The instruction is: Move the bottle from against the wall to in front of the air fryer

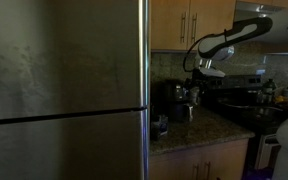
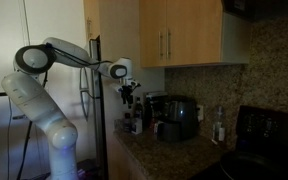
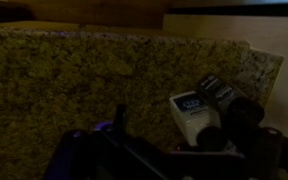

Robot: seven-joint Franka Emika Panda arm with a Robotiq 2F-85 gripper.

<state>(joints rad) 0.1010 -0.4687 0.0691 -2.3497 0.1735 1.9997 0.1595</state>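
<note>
The air fryer (image 2: 180, 118) is a black, rounded box on the granite counter; it also shows in an exterior view (image 1: 173, 100). The slim dark bottle (image 2: 220, 126) with a pale top stands upright against the tiled wall (image 2: 199, 85), to the right of the air fryer and near the stove. My gripper (image 2: 131, 97) hangs above the counter's end by the fridge, well left of the bottle; it also shows in an exterior view (image 1: 195, 93). In the wrist view its dark fingers (image 3: 179, 128) look spread and hold nothing. The bottle is not identifiable in the wrist view.
The tall steel fridge side (image 1: 64, 90) bounds the counter. Small dark items (image 2: 135, 123) stand under the gripper. A white bottle with a black cap stands on the granite (image 3: 74, 80). A dark stove (image 2: 269, 135) is at the far end. Wooden cabinets (image 2: 174, 40) hang overhead.
</note>
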